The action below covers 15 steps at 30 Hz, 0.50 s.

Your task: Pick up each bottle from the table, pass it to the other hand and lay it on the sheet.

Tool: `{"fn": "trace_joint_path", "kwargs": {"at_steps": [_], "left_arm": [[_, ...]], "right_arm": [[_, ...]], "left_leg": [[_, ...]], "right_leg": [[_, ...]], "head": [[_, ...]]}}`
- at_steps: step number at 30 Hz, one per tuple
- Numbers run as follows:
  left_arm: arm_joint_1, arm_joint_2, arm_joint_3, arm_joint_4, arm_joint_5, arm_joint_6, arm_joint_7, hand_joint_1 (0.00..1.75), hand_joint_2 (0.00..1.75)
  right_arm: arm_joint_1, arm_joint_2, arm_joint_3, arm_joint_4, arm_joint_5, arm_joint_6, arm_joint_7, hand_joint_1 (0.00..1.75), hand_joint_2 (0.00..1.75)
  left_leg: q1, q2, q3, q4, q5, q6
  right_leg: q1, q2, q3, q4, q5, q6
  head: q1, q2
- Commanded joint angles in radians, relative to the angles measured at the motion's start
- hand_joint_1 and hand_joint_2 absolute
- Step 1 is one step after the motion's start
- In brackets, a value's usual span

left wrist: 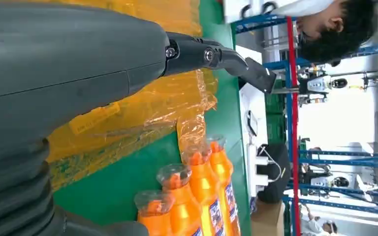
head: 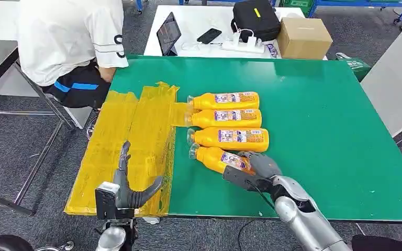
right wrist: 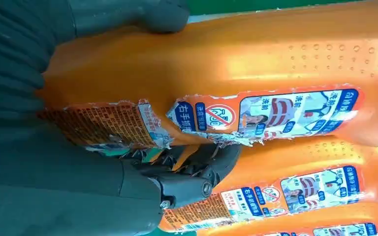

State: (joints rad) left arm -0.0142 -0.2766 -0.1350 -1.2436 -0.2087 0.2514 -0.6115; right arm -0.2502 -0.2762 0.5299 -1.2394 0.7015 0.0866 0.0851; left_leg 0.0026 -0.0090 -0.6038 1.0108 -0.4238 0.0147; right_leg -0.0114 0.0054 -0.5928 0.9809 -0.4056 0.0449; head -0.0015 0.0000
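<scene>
Right hand [head: 255, 168] with fingers [right wrist: 197, 167] wrapped around nearest orange plastic bottle [head: 221, 159], three more bottles [head: 225, 118] at its 12 o'clock, green worktop [head: 319, 125] bare towards 3 o'clock, crinkled yellow sheet [head: 131, 136] at 9 o'clock overhanging the edge, left hand [head: 128, 191] spread, empty.

Head view was bright and evenly lit from overhead, sharp, with only soft faint shadows under the bottles [head: 225, 117] on the green desk [head: 319, 125]. Left wrist view had a blown-out white background behind the blue racks [left wrist: 295, 88], and the near hand [left wrist: 69, 64] was soft. Right wrist view was very close, with glare streaks on the held bottle [right wrist: 256, 54] and the dark hand [right wrist: 54, 191] underexposed.
</scene>
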Motion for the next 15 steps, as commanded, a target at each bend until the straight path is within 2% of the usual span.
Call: {"fn": "trace_joint_path", "kwargs": {"at_steps": [1,3,6,8,10,11,13,14,15], "left_arm": [[-0.034,-0.002,0.016,0.060,0.004,-0.002,0.006,0.00,1.75],[-0.028,-0.004,0.013,0.059,0.005,-0.004,0.006,0.00,1.75],[-0.002,-0.005,0.011,0.026,0.014,-0.002,-0.005,0.00,1.75],[0.004,-0.002,0.008,0.015,0.015,-0.003,-0.005,0.00,1.75],[0.006,-0.004,0.008,0.012,0.024,-0.005,-0.007,0.00,1.75],[0.012,-0.004,0.000,0.003,0.052,-0.016,-0.013,0.00,1.75],[0.015,0.001,-0.020,-0.002,0.072,-0.017,-0.016,0.00,1.75],[0.014,0.003,-0.034,-0.005,0.088,-0.014,-0.016,0.00,1.75],[0.014,0.003,-0.034,-0.005,0.088,-0.014,-0.016,0.00,1.75]], "right_arm": [[0.083,-0.038,0.034,-0.004,-0.018,-0.028,-0.025,1.75,1.75],[0.098,-0.010,0.016,-0.029,-0.027,-0.065,-0.048,1.75,1.75],[0.150,0.135,-0.087,-0.156,-0.071,-0.247,-0.239,1.75,1.75],[0.152,0.145,-0.083,-0.192,-0.054,-0.233,-0.203,1.75,1.75],[0.166,0.183,-0.125,-0.224,-0.101,-0.322,-0.323,1.75,1.75],[0.180,0.250,-0.183,-0.273,-0.169,-0.423,-0.451,1.75,1.75],[0.190,0.289,-0.210,-0.335,-0.200,-0.490,-0.527,1.75,1.75],[0.200,0.316,-0.232,-0.381,-0.208,-0.553,-0.564,1.75,1.75],[0.200,0.316,-0.232,-0.381,-0.208,-0.553,-0.564,1.75,1.75]], "left_leg": [[0.001,-0.004,0.002,-0.001,0.000,-0.001],[0.001,-0.002,0.002,-0.001,0.000,-0.001],[0.001,-0.002,0.002,-0.001,-0.001,-0.001],[0.001,0.002,0.000,0.000,-0.001,-0.001],[0.000,0.003,-0.004,0.000,-0.002,-0.001],[0.001,0.005,-0.004,0.000,-0.002,-0.002],[0.001,0.005,-0.006,0.000,-0.003,-0.002],[0.000,0.001,-0.008,0.001,-0.001,-0.002],[0.001,0.000,-0.008,0.002,-0.002,-0.002]], "right_leg": [[0.001,-0.005,0.004,-0.002,-0.001,-0.001],[0.001,-0.003,0.003,-0.002,-0.001,-0.001],[0.002,-0.003,0.003,-0.002,-0.001,-0.002],[0.001,0.001,0.000,0.000,-0.001,-0.002],[0.000,0.003,-0.002,0.001,-0.001,-0.001],[0.001,0.004,-0.003,0.002,-0.001,-0.002],[0.001,0.005,-0.007,0.002,-0.001,-0.003],[0.000,0.002,-0.008,0.002,-0.001,-0.001],[0.001,0.000,-0.007,0.003,-0.003,-0.002]], "head": [[0.000,0.000],[0.000,0.000],[0.000,0.000],[0.000,0.000],[0.001,0.000],[-0.001,0.000],[0.000,0.000],[0.000,0.000],[0.000,0.000]]}}
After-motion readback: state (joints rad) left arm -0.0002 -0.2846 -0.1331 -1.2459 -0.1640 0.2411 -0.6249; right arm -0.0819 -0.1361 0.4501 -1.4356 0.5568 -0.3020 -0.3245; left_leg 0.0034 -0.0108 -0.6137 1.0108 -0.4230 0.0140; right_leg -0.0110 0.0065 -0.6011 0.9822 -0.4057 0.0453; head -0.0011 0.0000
